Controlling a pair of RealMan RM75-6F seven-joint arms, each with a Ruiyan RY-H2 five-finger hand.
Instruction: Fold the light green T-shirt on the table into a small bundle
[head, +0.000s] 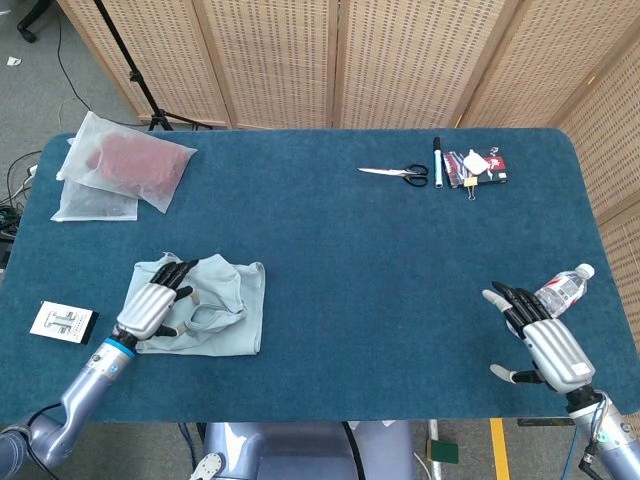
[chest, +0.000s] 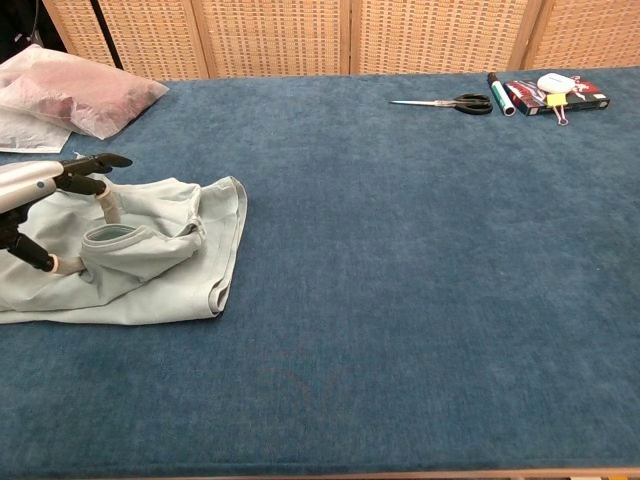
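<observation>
Soft matt cloth T-shirt (head: 218, 305) (creased) on napped blue table (head: 380, 270).

The head view looks steeply down from high above the near edge and takes in the whole table (head: 350, 220). The chest view sits low and close, facing 12 o'clock. Both share the T-shirt (head: 215, 310) (chest: 150, 260) and the scissors (head: 398, 174) (chest: 455, 102).

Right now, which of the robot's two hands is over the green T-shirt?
The left hand, with fingers spread above the light green T-shirt near its collar. The right hand is far across the table, beside a water bottle.
</observation>
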